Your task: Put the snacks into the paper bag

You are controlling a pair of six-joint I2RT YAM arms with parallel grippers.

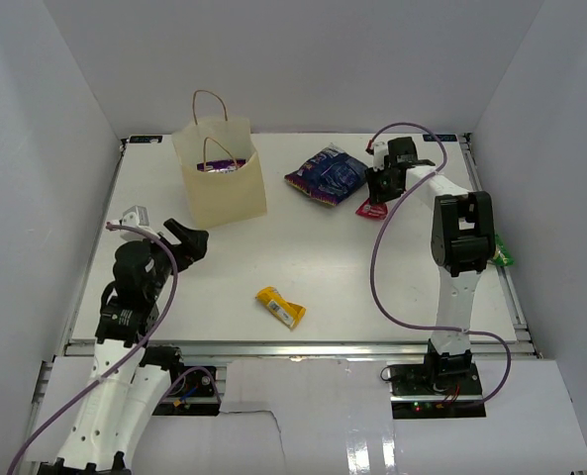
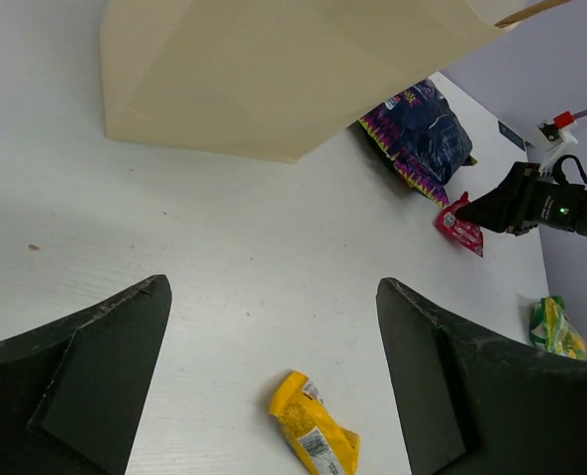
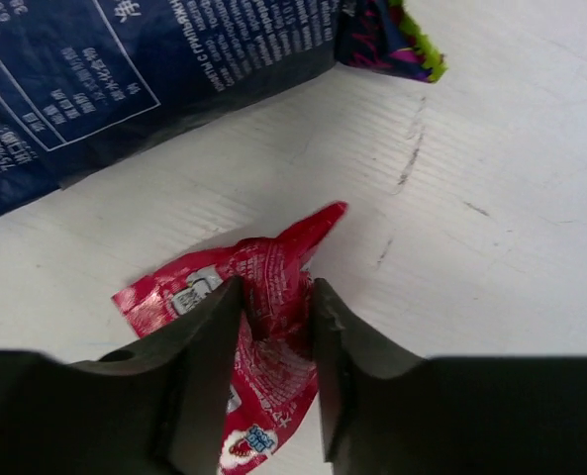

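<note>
The cream paper bag [image 1: 224, 188] stands upright at the back left, a dark purple packet [image 1: 217, 166] showing inside it. To its right lies the large blue-purple bag [image 1: 325, 175]. Just beyond that, my right gripper [image 3: 276, 297] pinches the small red pouch [image 3: 263, 262], which bunches up between the fingers on the table. A yellow bar [image 1: 280, 307] lies near the front centre. My left gripper [image 2: 273, 287] hangs open and empty over the table, left of the bar [image 2: 315, 435] and in front of the paper bag [image 2: 273, 69].
A green-yellow packet [image 1: 501, 252] lies at the table's right edge, behind the right arm. White walls close in the left, back and right sides. The right arm's purple cable [image 1: 377, 267] loops over the table's right half.
</note>
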